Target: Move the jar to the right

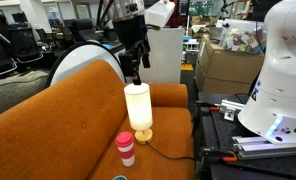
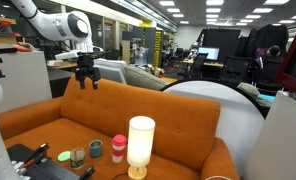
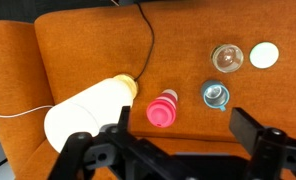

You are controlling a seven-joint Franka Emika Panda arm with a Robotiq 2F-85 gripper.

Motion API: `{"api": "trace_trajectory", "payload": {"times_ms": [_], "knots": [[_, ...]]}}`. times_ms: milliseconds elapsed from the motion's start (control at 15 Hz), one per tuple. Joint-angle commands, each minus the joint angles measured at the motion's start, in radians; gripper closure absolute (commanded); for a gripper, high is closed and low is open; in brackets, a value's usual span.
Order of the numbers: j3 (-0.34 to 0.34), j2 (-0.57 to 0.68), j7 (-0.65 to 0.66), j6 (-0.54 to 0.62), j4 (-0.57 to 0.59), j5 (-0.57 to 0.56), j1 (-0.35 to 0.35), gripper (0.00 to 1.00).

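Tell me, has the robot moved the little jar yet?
Not yet. Done: nothing that shows. The jar sits on the seat of the orange sofa, with nothing touching it. In hand: the hand hangs open and empty up by the sofa's back, well away from the jar. Left: come down, grab the jar, carry it to the right and let go.

No lettering, label or number is legible anywhere; the distant signage seems too blurred.

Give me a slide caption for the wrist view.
Open gripper hovers above the orange sofa seat, looking down on the jar, pink-topped tumbler and white lamp.
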Motion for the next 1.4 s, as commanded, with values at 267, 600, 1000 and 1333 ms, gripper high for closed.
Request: {"api": "trace_trajectory", "payload": {"times_ms": [267,600,1000,1333], "knots": [[-0.038,0.140,-0.040,-0.028,0.033,-0.039,0.034,0.00],[-0.045,0.149,-0.042,-0.027,0.037,-0.038,0.041,0.00],[-0.046,0.170,-0.102,0.014,0.035,-0.026,0.052,0.00],[-0.045,0.220,-0.167,0.159,0.017,-0.080,0.071,0.00]]}}
